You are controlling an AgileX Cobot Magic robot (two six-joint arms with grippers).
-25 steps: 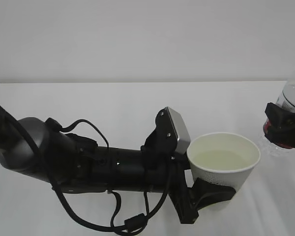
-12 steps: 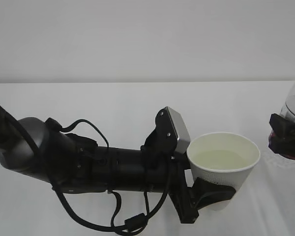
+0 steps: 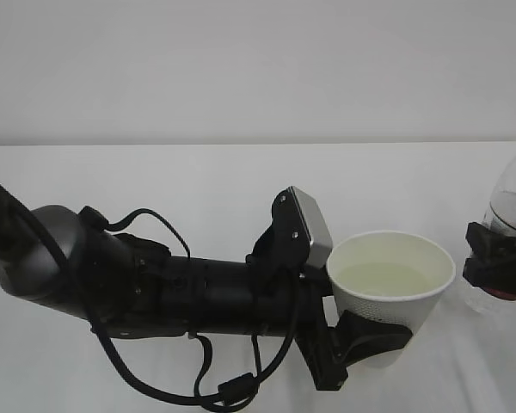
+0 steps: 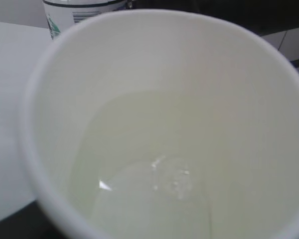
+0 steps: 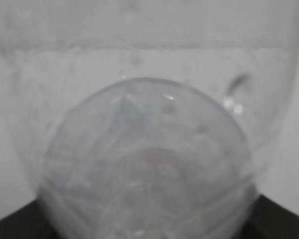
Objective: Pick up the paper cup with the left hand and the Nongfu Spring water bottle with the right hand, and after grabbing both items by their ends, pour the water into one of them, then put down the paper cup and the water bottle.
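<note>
One paper cup [image 3: 390, 292], upright, gripped low on its wall by the left hand [image 3: 354, 340], held above the white table [image 3: 198, 181]. Water [image 4: 154, 194] pools inside. One water bottle [image 3: 514, 194] at the right edge, clamped by the right hand [image 3: 497, 265]. Cup and bottle apart.

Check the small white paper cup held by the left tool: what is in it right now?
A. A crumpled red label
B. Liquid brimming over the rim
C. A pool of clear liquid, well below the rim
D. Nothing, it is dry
C: the small white paper cup in the left tool holds a pool of clear water well below its rim, as the left wrist view shows.
</note>
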